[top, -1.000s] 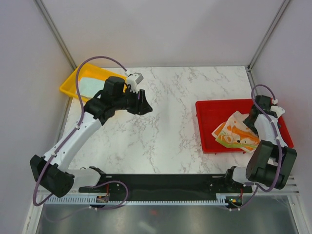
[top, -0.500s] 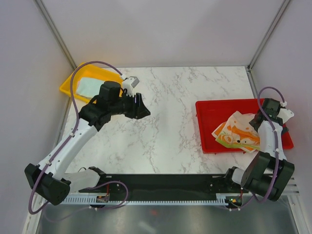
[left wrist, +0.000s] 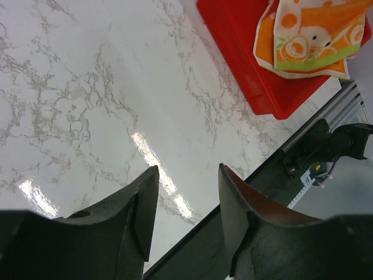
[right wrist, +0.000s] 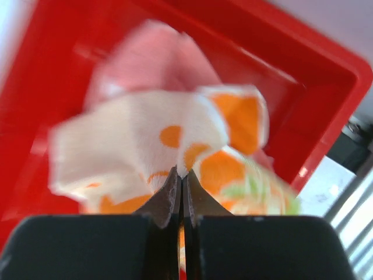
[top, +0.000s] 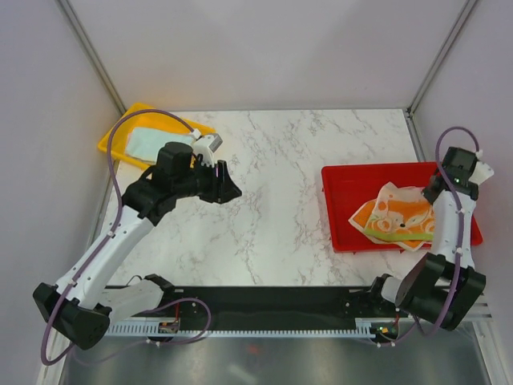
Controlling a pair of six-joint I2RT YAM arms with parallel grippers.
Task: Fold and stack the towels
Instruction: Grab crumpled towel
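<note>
Printed towel, long axis left-right

We log the bench as a smooth, glossy marble-look top, white with grey veins and glare streaks. The red tray and the yellow tray are smooth, shiny moulded plastic. The printed towel, pink towel and mint towel are soft matt cloth, the printed towel slightly fuzzy; the left fingers look like dull black plastic with a faint sheen, and the left arm shell is smooth white plastic.
</note>
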